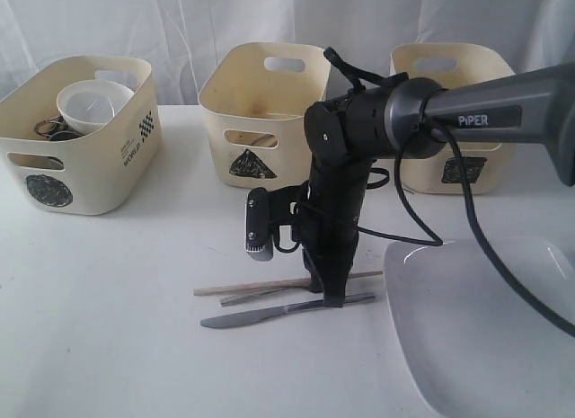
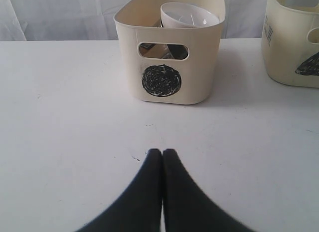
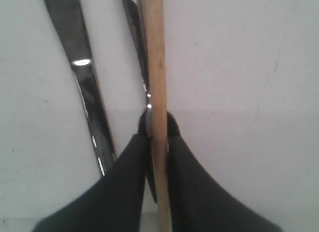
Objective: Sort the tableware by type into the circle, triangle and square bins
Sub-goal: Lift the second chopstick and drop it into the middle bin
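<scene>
Fingers (image 3: 132, 167) of the right gripper (image 3: 158, 123) are clenched around a wooden chopstick (image 3: 155, 57) at the table's (image 1: 108, 301) centre, with a steel utensil handle (image 3: 133, 22) just beside it and the knife (image 3: 82, 77) near on the 6 o'clock side. The left gripper (image 2: 162, 153) has its fingers pressed together, grasping nothing, above bare tabletop facing the circle bin (image 2: 199, 67), which holds the white bowl (image 2: 189, 15). In the exterior view the circle bin stands at 10 o'clock, the triangle bin (image 1: 256, 121) at 12, the square bin (image 1: 449, 85) at 2, and the large white plate (image 1: 485, 328) at 4.
</scene>
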Action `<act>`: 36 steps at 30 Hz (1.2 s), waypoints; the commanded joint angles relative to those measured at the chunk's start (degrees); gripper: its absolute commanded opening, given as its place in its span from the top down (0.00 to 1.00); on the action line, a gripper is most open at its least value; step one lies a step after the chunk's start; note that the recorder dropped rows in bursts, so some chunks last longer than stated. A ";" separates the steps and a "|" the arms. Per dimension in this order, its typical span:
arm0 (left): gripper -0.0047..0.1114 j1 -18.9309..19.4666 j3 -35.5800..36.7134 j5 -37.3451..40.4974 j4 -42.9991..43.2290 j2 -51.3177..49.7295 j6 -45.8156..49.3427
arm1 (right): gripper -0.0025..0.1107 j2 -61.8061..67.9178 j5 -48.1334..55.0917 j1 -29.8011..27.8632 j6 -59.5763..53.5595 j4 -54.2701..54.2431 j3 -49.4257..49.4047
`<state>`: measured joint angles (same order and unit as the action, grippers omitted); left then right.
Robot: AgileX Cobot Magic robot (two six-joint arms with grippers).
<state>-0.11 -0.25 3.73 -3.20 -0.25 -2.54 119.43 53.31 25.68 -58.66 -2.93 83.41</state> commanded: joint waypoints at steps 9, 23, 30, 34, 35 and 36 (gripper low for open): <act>0.96 0.04 0.25 -0.30 0.00 0.25 -0.26 | 0.98 -1.28 -1.22 0.13 5.34 -2.19 0.17; 0.96 0.04 0.25 -0.30 0.00 0.25 -0.26 | 0.98 -5.55 -10.02 -0.78 21.12 -2.89 0.78; 0.96 0.04 0.25 -0.30 0.00 0.25 -0.26 | 0.98 -11.98 -12.60 -4.24 22.42 -14.97 -1.60; 0.96 0.04 0.25 -0.30 0.00 0.25 -0.26 | 0.98 -17.24 -15.55 -7.18 19.30 -24.44 -5.45; 0.96 0.04 0.25 -0.30 0.00 0.25 -0.26 | 0.98 -18.59 -16.31 -8.06 17.35 -28.44 -6.49; 0.96 0.04 0.25 -0.30 0.00 0.25 -0.26 | 0.98 -19.65 -16.98 -8.73 14.88 -32.16 -7.28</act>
<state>-0.11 -0.25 3.73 -3.20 -0.25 -2.54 103.21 38.59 19.05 -39.11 -26.42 78.48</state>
